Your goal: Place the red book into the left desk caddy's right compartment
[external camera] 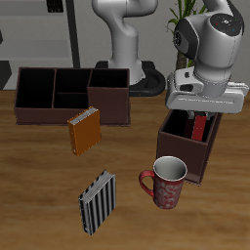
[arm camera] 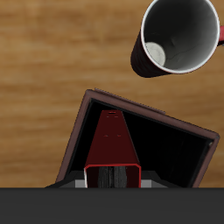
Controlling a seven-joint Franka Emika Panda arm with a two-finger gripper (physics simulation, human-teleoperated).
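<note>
Red book [arm camera: 112, 147] held upright, gripped at its top edge, hanging down into the right compartment [arm camera: 175, 149] of the left desk caddy [external camera: 207, 148]. Lower end inside the dark walls; whether touching the floor, cannot tell. Probably light and stiff, a small hardcover: no sag, but smooth covers likely to slip or swing if pinched loosely, so a grip across both covers near the top edge seems best, as now. Gripper [external camera: 200, 112] closed on the book, fingers mostly hidden behind the wrist housing in the exterior view.

Near the caddy, toward the table's front edge, a red mug [external camera: 165, 183] with a white inside, close beside the caddy wall; worth avoiding on the way out. Farther across the table, an orange book [external camera: 84, 131] and a black-and-white striped book [external camera: 98, 201], both well apart from the caddy. At the far side, a second caddy [external camera: 73, 95] set square to the edge.

Wooden table [external camera: 29, 186], brown grain. Behind, a pale room with a dark shelf and a plant.
</note>
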